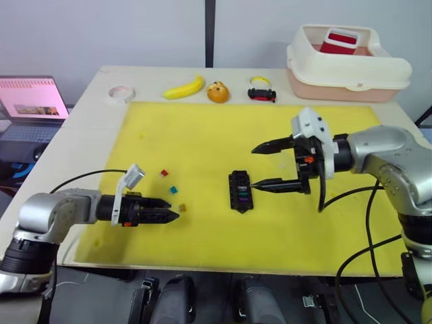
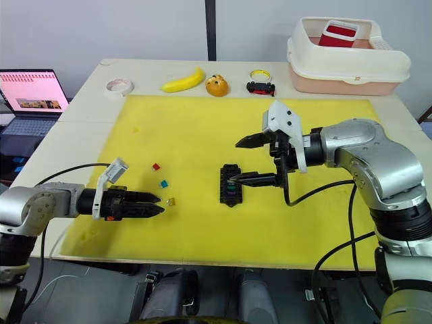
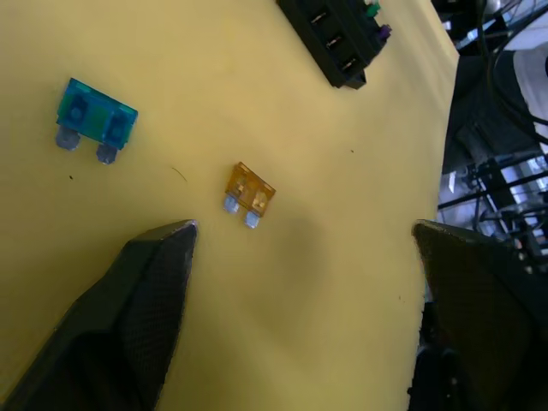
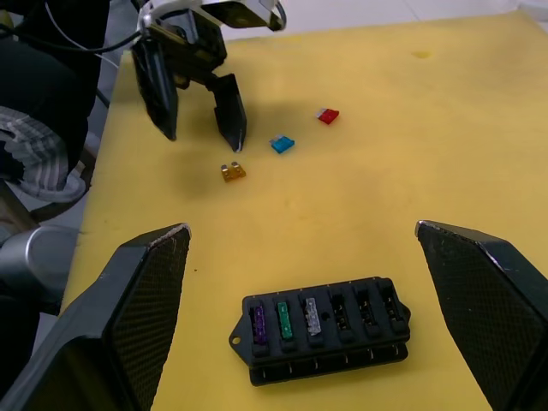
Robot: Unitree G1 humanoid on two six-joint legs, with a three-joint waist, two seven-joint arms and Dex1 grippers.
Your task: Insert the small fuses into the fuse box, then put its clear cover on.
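The black fuse box (image 1: 240,191) lies mid-mat, with purple (image 4: 259,325), green (image 4: 283,320) and grey (image 4: 313,317) small fuses seated in one row. Three loose fuses lie on the mat to its left: red (image 1: 164,173), teal (image 1: 173,190) and amber (image 1: 181,207). My left gripper (image 1: 173,210) is open and low over the mat, its tips just short of the amber fuse (image 3: 250,191). On the box's right side my right gripper (image 1: 254,167) is open and holds nothing; its lower fingertip is at the box's edge. The clear cover lies faintly visible on the mat to the right of the box.
The yellow mat (image 1: 202,128) covers most of the table. Along the back edge stand a tape roll (image 1: 121,93), a banana (image 1: 183,88), an orange object (image 1: 217,92), a toy car (image 1: 262,94) and a cream bin (image 1: 347,61). A laptop (image 1: 34,101) sits far left.
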